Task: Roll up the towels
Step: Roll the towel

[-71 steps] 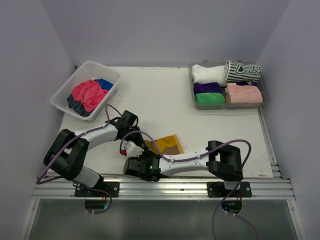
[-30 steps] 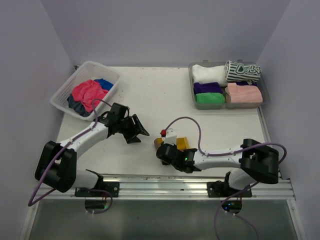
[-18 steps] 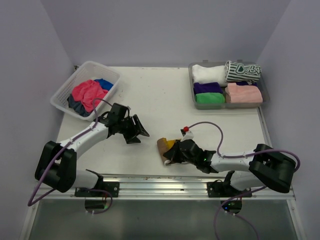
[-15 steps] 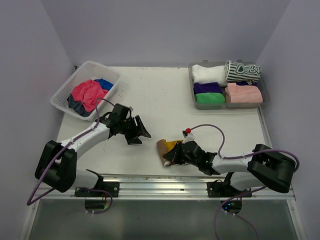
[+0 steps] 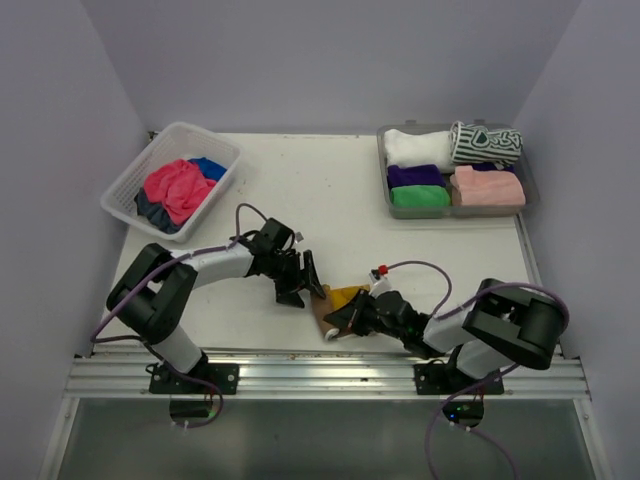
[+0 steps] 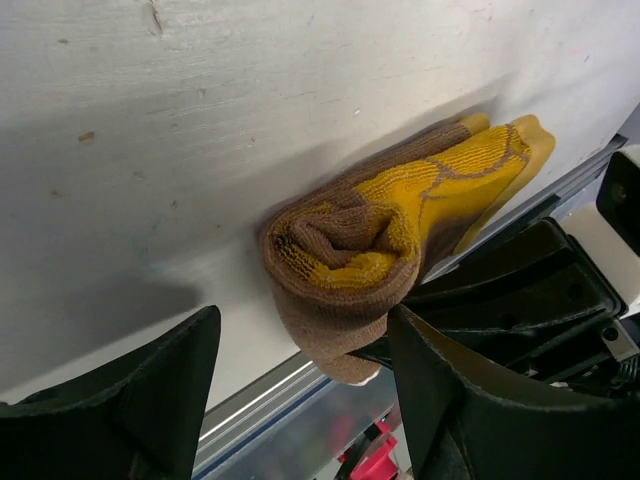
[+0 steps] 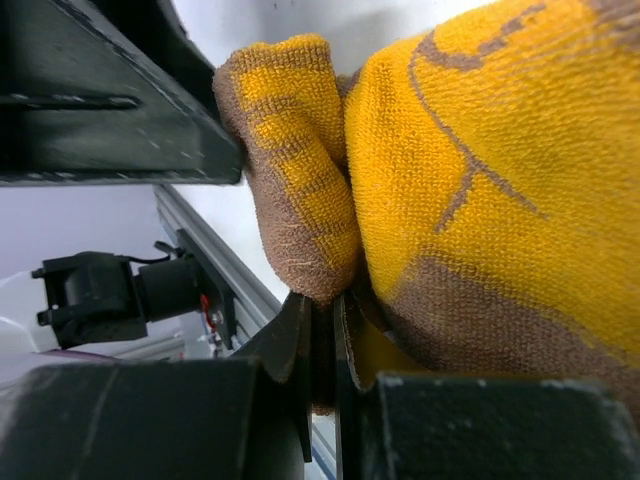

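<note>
Yellow-and-brown towel [image 5: 345, 296] sits rolled up well apart from the grey tray [image 5: 531, 196], nearer our arms. Left wrist: left gripper [image 6: 300, 335] is spread wide, just beside its rolled end. Right wrist: right gripper [image 7: 322, 325] is pinched tight on its edge.

This is a robotics lab test cell: a scuffed white desk [image 5: 330, 190] boxed in by plain pale lilac wall panels [image 5: 330, 60], with a white-and-black left robot arm [image 5: 215, 262] and its twin right robot arm [image 5: 445, 322] (purple cables [image 5: 412, 265] looping off them) bolted to a slotted aluminium rail [image 5: 330, 375] at the near edge.
</note>
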